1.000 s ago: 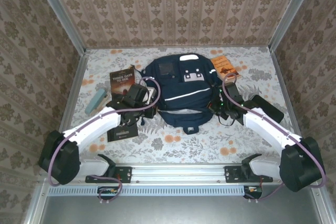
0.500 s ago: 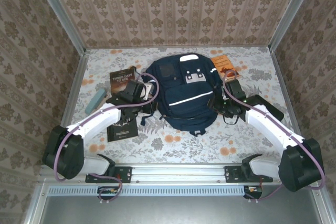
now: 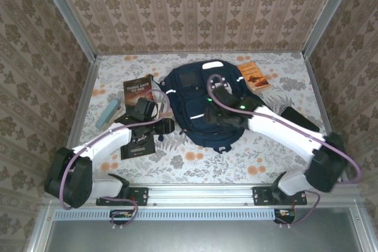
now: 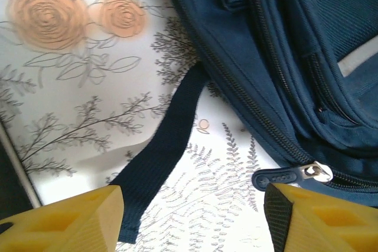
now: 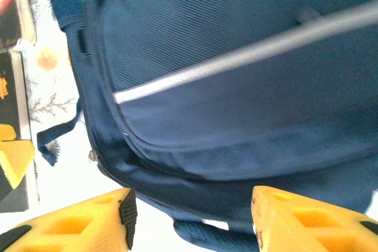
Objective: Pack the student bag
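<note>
The student bag (image 3: pixel 188 90) lies under the right pincer (image 5: pixel 190 202).

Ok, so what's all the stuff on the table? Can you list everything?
student bag: one, navy blue with white stripes, middle of the table
dark book: one, black-brown, left of the bag
flat black book: one, partly under the left arm
orange book: one, right of the bag's top
slim case: one, pale teal, far left
black thing: one, right side; cannot tell what it is
table: one, white cloth with orange flowers
left tool: one, yellow fingers, open, beside the bag's zipper
right tool: one, yellow fingers, open, over the bag's front
</note>
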You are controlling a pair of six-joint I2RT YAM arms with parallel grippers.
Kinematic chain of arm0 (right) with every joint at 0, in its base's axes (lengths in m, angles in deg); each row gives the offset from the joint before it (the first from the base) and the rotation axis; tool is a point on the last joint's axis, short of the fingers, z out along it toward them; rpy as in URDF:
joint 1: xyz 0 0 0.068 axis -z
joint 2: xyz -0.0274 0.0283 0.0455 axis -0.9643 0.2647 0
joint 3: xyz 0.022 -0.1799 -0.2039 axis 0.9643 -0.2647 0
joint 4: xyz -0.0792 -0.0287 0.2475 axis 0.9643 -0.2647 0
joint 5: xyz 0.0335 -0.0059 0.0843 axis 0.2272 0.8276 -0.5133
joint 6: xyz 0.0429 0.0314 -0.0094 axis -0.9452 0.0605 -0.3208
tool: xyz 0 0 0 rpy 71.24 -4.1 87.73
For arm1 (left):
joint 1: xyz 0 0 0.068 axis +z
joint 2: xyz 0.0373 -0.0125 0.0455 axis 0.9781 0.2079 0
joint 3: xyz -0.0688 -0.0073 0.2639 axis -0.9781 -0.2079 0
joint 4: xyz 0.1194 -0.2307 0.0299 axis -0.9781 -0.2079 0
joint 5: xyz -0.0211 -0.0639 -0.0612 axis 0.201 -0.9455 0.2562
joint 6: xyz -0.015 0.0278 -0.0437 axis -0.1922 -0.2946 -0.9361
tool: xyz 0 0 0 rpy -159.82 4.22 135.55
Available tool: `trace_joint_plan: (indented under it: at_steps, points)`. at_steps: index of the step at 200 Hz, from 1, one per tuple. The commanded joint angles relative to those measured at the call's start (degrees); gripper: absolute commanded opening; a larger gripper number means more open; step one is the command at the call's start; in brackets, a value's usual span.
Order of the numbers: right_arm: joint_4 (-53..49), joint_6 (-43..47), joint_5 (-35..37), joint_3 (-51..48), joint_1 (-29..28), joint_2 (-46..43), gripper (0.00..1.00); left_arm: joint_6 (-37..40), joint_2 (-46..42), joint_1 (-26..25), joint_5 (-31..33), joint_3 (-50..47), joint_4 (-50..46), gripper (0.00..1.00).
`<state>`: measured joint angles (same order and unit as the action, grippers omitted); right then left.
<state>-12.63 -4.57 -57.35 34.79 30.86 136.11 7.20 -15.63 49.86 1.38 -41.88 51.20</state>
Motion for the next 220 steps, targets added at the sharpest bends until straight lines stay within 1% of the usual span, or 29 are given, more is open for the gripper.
trace_joint_plan:
  at_steps: [1, 7, 12, 27, 48, 62, 88, 90, 93, 103, 131, 173, 188, 220]
  points:
    - [-9.43, 14.52, 8.07, 11.66, -4.46, 11.60, 0.55, -3.01, -3.79, 1.60, 0.11, -1.72, -2.26, 0.69]
    - [-11.17, 16.72, 8.79, 14.87, -5.09, 14.92, 0.55, -3.08, -4.59, 1.76, -0.07, -2.05, -2.57, 0.70]
    - [-12.30, 18.33, 9.10, 17.40, -5.46, 17.37, 0.55, -3.10, -5.38, 3.45, -0.20, -2.36, -2.91, 0.72]
    - [-14.38, 22.53, 7.98, 23.20, -6.06, 23.77, 0.55, -3.36, -7.40, 4.84, -0.21, -2.89, -4.20, 0.76]
    - [-15.67, 25.76, 6.73, 28.75, -6.22, 30.01, 0.55, -4.35, -9.80, 6.87, -0.54, -4.07, -4.89, 0.81]
    - [-16.07, 26.78, 6.91, 31.10, -6.15, 33.04, 0.56, -4.73, -10.71, 8.07, -1.04, -4.75, -5.06, 0.83]
    - [-16.88, 27.73, 8.18, 33.75, -5.95, 37.04, 0.56, -4.94, -11.42, 9.80, -1.49, -5.51, -5.66, 0.85]
    - [-16.90, 27.74, 8.28, 33.86, -5.89, 37.28, 0.56, -4.95, -11.46, 9.84, -1.52, -5.51, -5.65, 0.89]
    - [-16.90, 27.81, 8.49, 33.93, -5.79, 37.56, 0.55, -5.01, -11.47, 10.00, -1.53, -5.61, -5.72, 0.91]
    - [-16.88, 28.00, 9.04, 34.11, -5.52, 38.51, 0.53, -5.10, -11.61, 10.36, -1.81, -5.82, -5.65, 0.92]
    - [-17.05, 28.53, 10.49, 34.44, -4.58, 40.38, 0.48, -5.08, -11.97, 10.56, -2.30, -6.39, -5.01, 0.92]
    - [-16.92, 29.85, 11.62, 35.40, -3.84, 42.24, 0.46, -3.72, -12.17, 10.47, -4.33, -7.08, -3.34, 0.89]
    - [-16.98, 30.14, 12.41, 35.87, -3.81, 42.52, 0.41, -3.58, -12.50, 10.34, -5.40, -7.44, -2.30, 0.88]
    - [-16.28, 30.63, 12.97, 36.03, -3.80, 40.69, 0.20, -3.15, -12.83, 9.56, -8.53, -8.28, 0.68, 0.82]
